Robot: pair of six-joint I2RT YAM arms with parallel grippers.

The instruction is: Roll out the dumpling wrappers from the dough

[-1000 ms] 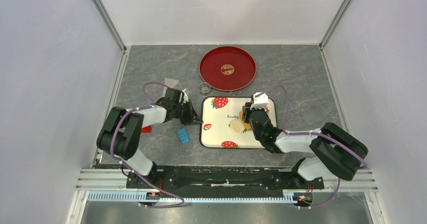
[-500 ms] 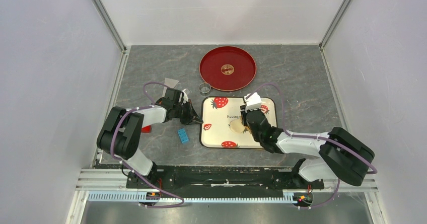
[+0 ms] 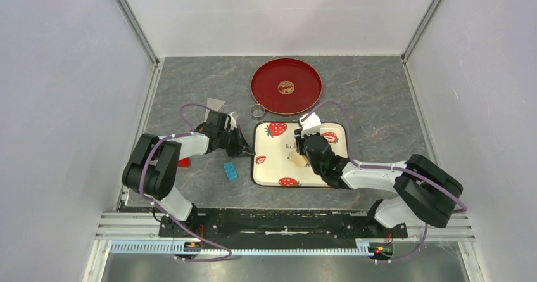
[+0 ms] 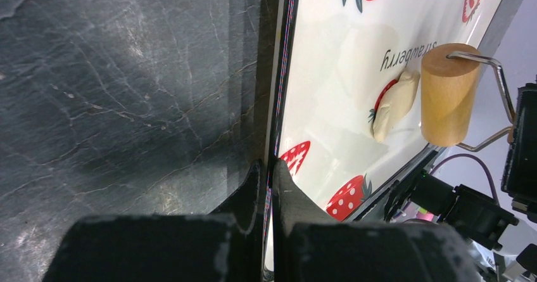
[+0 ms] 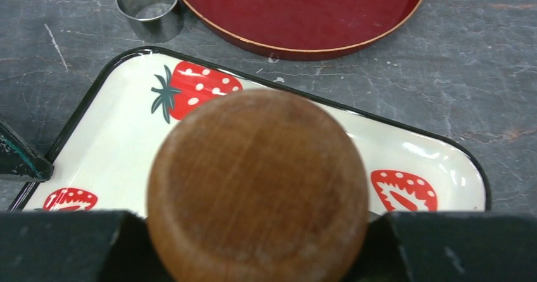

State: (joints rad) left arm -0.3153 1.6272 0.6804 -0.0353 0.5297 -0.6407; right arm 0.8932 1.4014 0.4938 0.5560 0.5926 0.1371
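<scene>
The left tool (image 4: 268, 168) pinches the strawberry tray (image 4: 329, 60) at its rim; the wooden roller (image 4: 446, 95) sits just beside the dough (image 4: 396, 104).

a lab robot cell: blank white panel walls (image 3: 57, 73), aluminium mounting rail (image 3: 278, 248), grey tabletop (image 3: 373, 98)

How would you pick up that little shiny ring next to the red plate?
The metal ring stands open end up, so come straight down and pinch its thin wall, one finger inside, one outside. The red tray crowds one side, so probably grip the side away from it.
</scene>
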